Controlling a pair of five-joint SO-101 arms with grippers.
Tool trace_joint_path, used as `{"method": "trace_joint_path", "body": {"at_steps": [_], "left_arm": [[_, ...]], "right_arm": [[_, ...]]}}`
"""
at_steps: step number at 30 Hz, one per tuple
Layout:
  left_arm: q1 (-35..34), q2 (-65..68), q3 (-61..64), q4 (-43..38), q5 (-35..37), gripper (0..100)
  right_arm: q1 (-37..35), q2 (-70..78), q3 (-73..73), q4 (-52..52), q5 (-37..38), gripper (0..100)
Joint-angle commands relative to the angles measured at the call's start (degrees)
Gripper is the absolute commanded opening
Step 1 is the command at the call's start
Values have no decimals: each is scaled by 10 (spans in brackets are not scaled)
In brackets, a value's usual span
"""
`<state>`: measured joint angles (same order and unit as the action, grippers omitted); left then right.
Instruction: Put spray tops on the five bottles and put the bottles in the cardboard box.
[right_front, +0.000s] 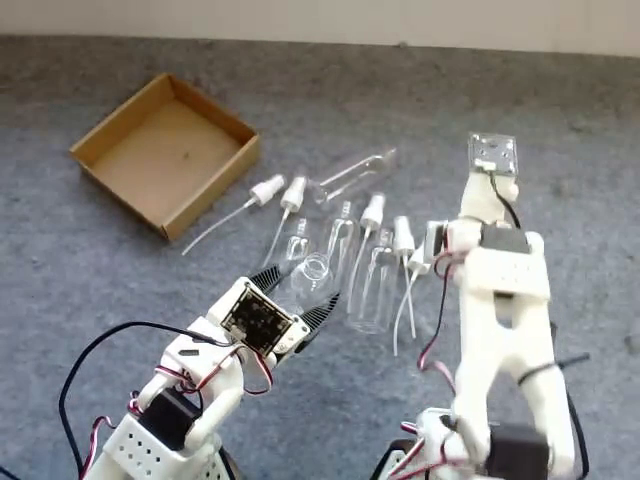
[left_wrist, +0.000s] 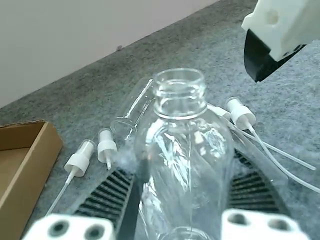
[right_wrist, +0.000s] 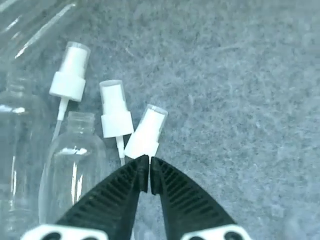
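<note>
Open grey worktop (right_front: 580, 150) lies beyond the right arm; the cardboard box (right_front: 215, 192) sits far left. The left hand (right_front: 295, 295) clamps a clear bottle (right_front: 314, 270) upright. The right hand (right_wrist: 149, 172) is shut on nothing, just below a spray top (right_wrist: 146, 132).

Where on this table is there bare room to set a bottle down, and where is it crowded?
Bare carpet: between the cardboard box and the left arm; behind the bottles along the far edge; right of the right arm. The box floor is bare too. Crowded: bottles and spray tops between the arms.
</note>
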<state>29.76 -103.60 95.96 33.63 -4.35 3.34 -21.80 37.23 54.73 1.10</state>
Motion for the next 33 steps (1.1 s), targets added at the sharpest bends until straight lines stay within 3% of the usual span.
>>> {"method": "trace_joint_path", "body": {"at_steps": [1, 5, 11, 22, 33], "left_arm": [[3, -3, 11, -2, 8, 85], [3, -3, 11, -1, 8, 85], [3, -3, 11, -1, 8, 85], [4, -3, 11, -1, 8, 85], [4, -3, 11, -1, 8, 85]], "right_arm": [[-7, 83, -97, 1, -67, 7], [-8, 154, -142, 1, -94, 17], [-18, 225, -174, 1, -130, 171], [-67, 244, -172, -1, -145, 174], [-68, 268, -167, -2, -145, 175]]}}
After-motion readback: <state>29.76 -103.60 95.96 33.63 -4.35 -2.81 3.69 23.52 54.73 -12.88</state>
